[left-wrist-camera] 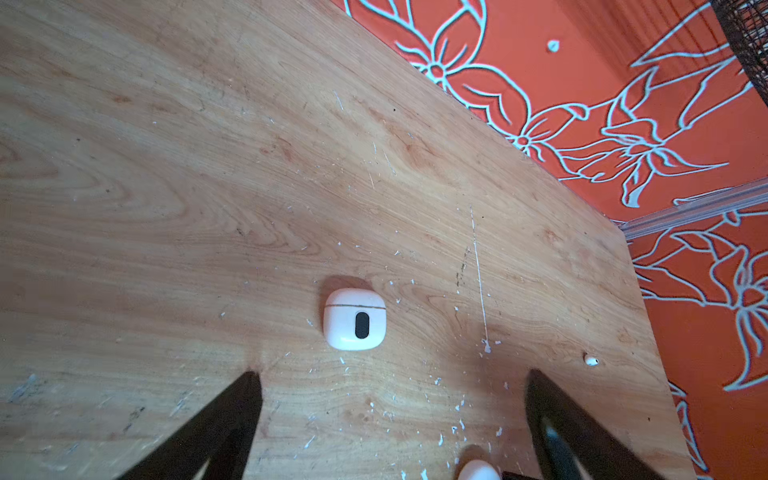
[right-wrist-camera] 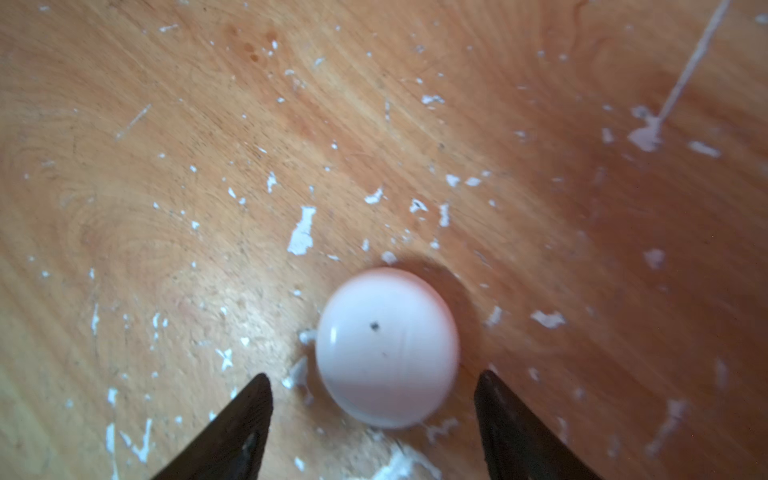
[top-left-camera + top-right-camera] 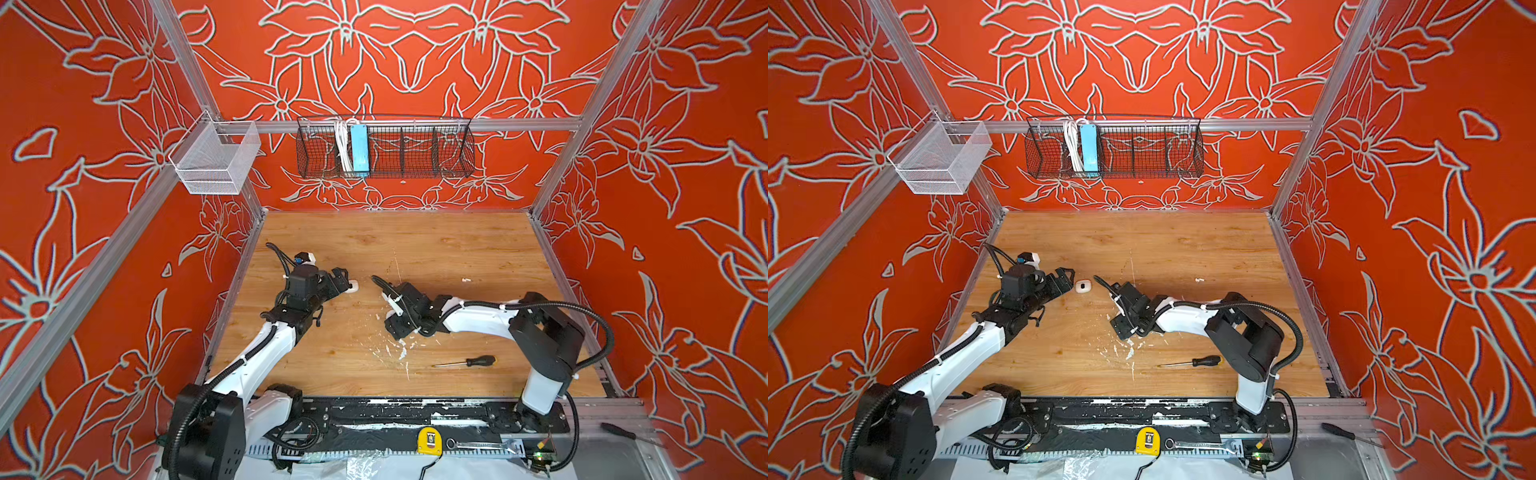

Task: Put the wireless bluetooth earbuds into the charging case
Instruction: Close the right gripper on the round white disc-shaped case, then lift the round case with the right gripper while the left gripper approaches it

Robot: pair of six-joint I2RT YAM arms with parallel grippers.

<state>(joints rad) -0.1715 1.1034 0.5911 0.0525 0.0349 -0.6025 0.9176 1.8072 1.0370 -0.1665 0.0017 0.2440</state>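
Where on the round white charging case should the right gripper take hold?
Likely its rim at the widest span, from straight above: the charging case lies flat on the table, a smooth low dome with nothing to pinch. The open right gripper has a jaw to each side.

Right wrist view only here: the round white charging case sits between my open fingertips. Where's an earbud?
Observer: One earbud lies alone on the table, right of centre in both top views.
Operator: What's by the left gripper?
Observer: A white rounded-square box with a dark oval mark lies just ahead of it.
Operator: Anything else loose?
Observer: A black-handled screwdriver, nearer the robot's base.
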